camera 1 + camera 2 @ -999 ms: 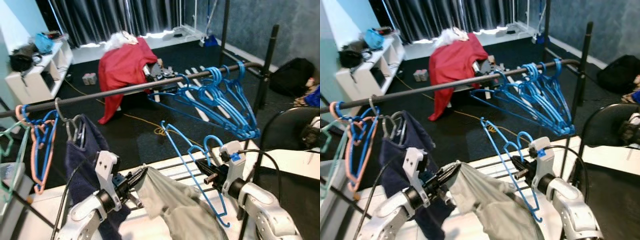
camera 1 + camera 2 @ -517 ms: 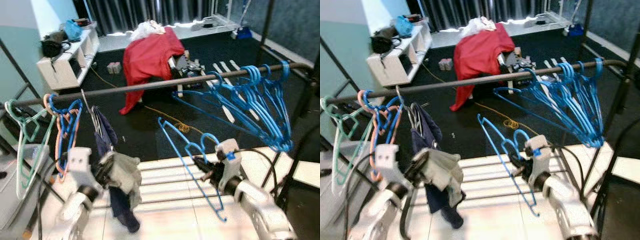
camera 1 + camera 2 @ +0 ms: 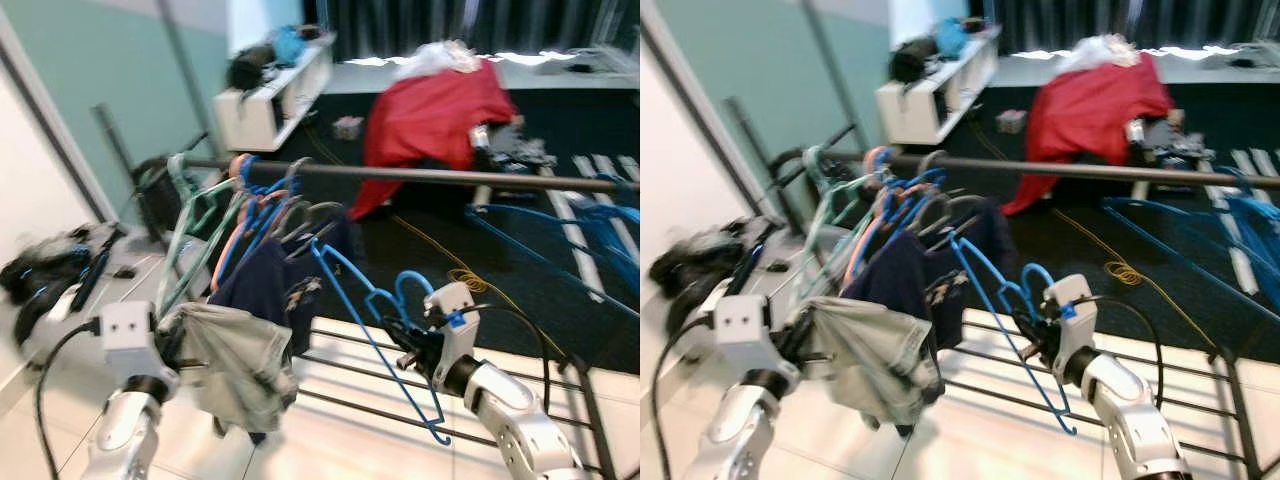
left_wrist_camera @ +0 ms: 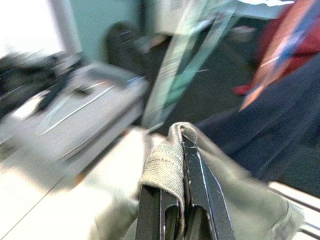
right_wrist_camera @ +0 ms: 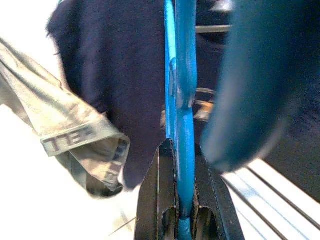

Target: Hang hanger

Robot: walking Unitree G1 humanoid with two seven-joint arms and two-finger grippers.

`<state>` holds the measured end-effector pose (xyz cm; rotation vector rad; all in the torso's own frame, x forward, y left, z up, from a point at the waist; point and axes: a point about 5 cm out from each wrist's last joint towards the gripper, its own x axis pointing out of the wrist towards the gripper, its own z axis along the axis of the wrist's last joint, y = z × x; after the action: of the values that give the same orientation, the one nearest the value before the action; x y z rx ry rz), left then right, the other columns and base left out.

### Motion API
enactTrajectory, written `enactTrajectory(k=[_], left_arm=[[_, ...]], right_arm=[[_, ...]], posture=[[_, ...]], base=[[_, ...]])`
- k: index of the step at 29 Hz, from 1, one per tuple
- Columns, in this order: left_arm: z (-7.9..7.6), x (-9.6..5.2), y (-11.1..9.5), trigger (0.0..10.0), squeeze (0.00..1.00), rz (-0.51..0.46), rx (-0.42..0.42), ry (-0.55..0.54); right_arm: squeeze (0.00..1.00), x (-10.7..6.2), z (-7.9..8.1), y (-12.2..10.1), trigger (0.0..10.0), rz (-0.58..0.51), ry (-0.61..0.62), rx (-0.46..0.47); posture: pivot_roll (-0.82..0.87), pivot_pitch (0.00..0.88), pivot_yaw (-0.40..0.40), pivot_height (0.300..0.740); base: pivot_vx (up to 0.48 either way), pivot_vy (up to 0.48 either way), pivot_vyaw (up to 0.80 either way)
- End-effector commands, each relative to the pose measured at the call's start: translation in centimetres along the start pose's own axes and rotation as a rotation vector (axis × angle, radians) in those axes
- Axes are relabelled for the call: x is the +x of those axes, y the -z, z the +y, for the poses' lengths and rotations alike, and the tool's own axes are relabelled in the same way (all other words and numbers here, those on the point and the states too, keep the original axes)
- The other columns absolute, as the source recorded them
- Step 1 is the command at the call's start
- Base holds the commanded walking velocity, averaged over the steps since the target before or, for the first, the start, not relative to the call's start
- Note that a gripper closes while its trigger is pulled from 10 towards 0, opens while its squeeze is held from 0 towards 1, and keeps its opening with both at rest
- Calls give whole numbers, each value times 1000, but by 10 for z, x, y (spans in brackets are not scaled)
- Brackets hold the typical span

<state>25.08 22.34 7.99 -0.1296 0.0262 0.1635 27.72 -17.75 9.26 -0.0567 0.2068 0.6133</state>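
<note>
The right gripper [image 5: 184, 165] was clenched on the blue hanger [image 3: 372, 335], fingers pinching its plastic just below the hook, and held it up in front of the robot, low and forward of the dark rail [image 3: 420, 176]. The hanger sat tilted, its long arm slanting down toward the white floor [image 3: 330, 440], its hook not on the rail. Over on the left, the left gripper [image 4: 184, 165] was closed tight on a fold of grey-green cloth [image 3: 235, 360], which drooped in a bunch beneath it. Behind both, the rail carried a cluster of green, pink and blue hangers [image 3: 225, 215] with a navy garment [image 3: 270, 285] hanging among them. A red cloth [image 3: 430, 110] lay heaped on the dark carpet farther back, and a white shelf unit [image 3: 270, 95] stood against the teal wall. The whole picture was blurred.
</note>
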Motion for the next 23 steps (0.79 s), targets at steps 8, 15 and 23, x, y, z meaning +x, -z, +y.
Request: enactTrajectory(k=[8,15,23], left_arm=[[1,9,-4,10000,0,-23,-16,-68],[2,10,-3,10000,0,-28,3,-139],[0,15,-4,10000,0,-32,20,-114]], right_arm=[[0,1,8,4,10000,28,-84,-85],[0,-2,17,3,10000,-7,-170,-104],[0,-2,17,3,10000,-15,-175,-101]], posture=[[-82,3,44,740],[-82,0,42,740],[-78,0,43,740]], base=[[0,0,775],[0,0,769],[0,0,769]])
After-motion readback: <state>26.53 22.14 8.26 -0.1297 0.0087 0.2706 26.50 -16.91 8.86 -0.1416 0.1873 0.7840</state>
